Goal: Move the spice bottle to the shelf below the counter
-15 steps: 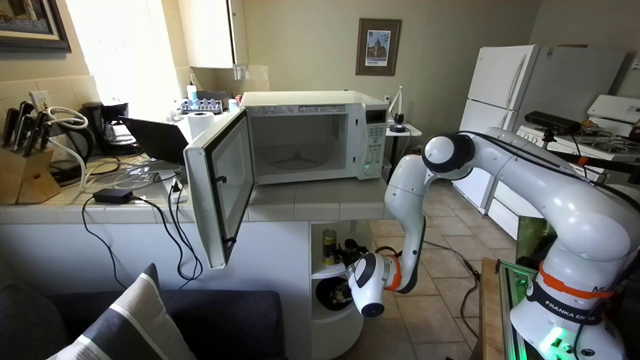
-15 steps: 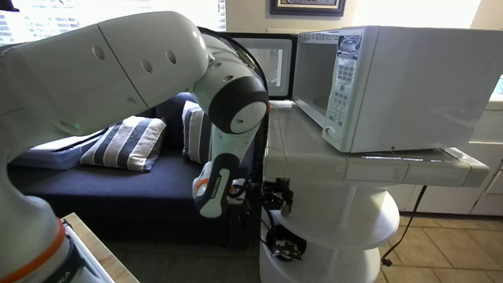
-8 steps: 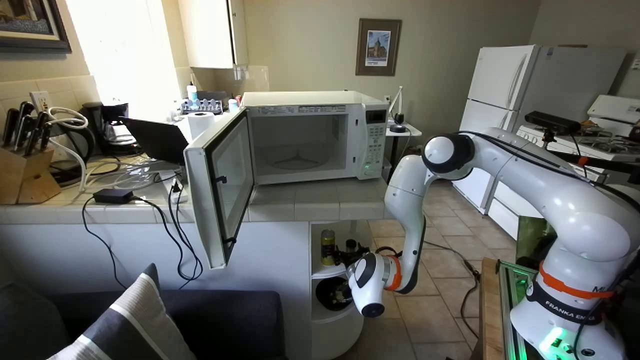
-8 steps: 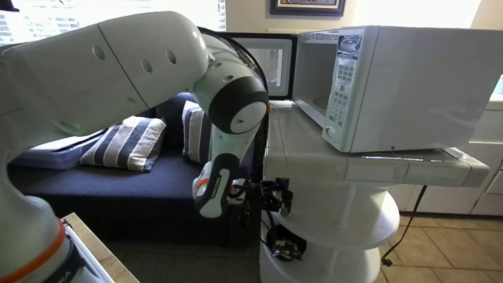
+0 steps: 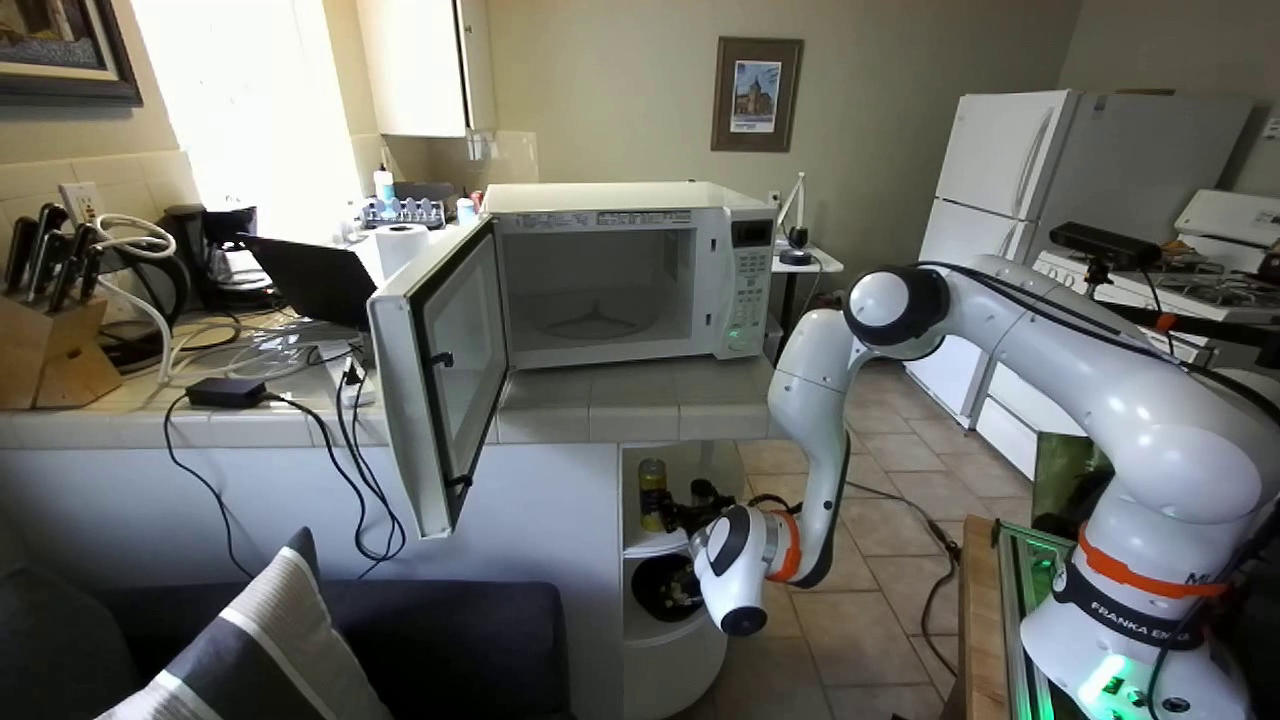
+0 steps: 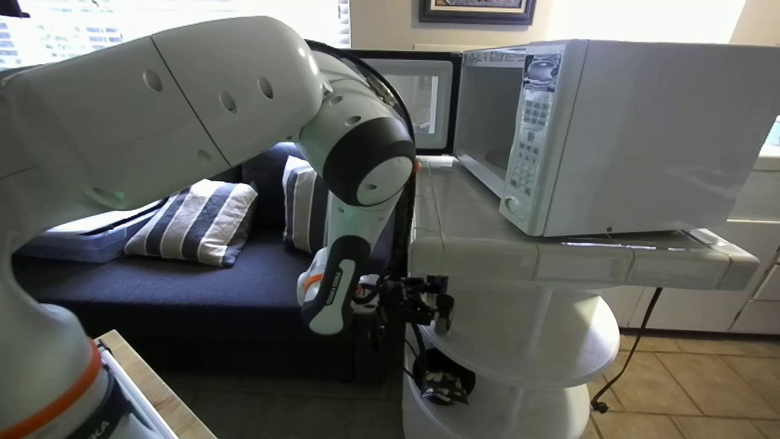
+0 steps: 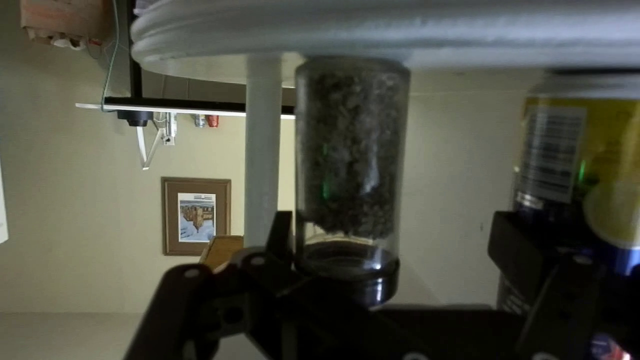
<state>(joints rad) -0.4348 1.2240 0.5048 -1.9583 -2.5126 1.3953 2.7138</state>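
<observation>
The spice bottle [image 7: 352, 150], clear-walled with dark flaky contents and a black cap [image 7: 370, 292], is found upright on the upper shelf [image 6: 530, 350] of a rounded white unit [image 5: 675, 675], below the tiled counter [image 5: 640, 418]. The arm [image 5: 1050, 340] reaches down to shelf level, as both exterior views confirm. The gripper [image 7: 392, 227] has its fingers [image 7: 512, 240] well apart, and in the inverted wrist view the bottle shows between them: just beside one finger, a wide gap to the opposite one. Whether the nearer finger touches it, I cannot tell. A yellow-labelled container [image 5: 652, 495] stands on the same shelf, near the bottle. On the lower shelf [image 5: 645, 632] sits a dark bowl [image 5: 662, 588], its contents too small to identify. On the counter stands a white microwave [image 6: 646, 140], door [image 5: 440, 400] swung wide.
</observation>
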